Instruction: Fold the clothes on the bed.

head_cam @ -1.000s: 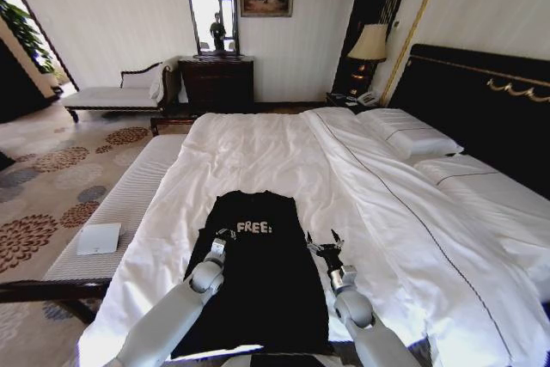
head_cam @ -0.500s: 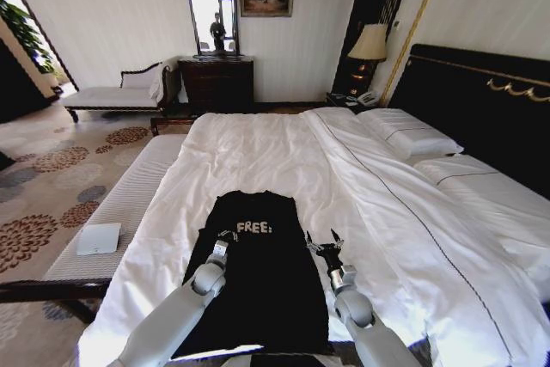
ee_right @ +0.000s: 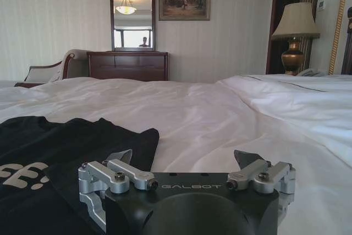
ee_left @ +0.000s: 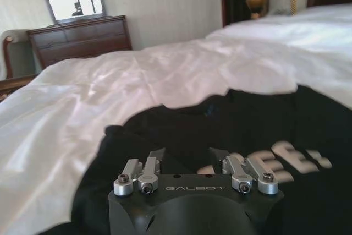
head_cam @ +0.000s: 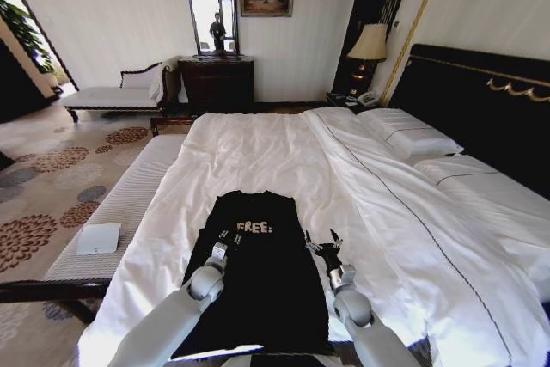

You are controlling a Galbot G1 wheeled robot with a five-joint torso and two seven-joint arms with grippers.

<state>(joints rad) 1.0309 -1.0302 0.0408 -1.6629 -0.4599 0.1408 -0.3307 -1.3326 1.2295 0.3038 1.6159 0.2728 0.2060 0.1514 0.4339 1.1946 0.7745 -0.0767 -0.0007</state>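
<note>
Nearest the camera, the hem of the black T-shirt (head_cam: 258, 285) lies just inside the frame edge, between the 2 grey arms. The left gripper (head_cam: 227, 235) hovers over the shirt's left shoulder area, its fingers spread apart with a clear gap between them. The right gripper (head_cam: 321, 241) sits at the shirt's right edge, by the right sleeve, its 2 fingers likewise spread wide; whether either gripper touches the cloth cannot be told. The T-shirt is soft, matt fabric lying flat, roughly rectangular, with white "FREE:" lettering (head_cam: 253, 227) on the chest. Its long axis runs away from the robot, collar at the far end. It lies on the near part of the bed (head_cam: 275, 152), upon the lightly creased white duvet (head_cam: 369, 204). Beyond the shirt, to its right, are 2 white pillows (head_cam: 408, 135) against the tall black headboard (head_cam: 481, 100).
</note>
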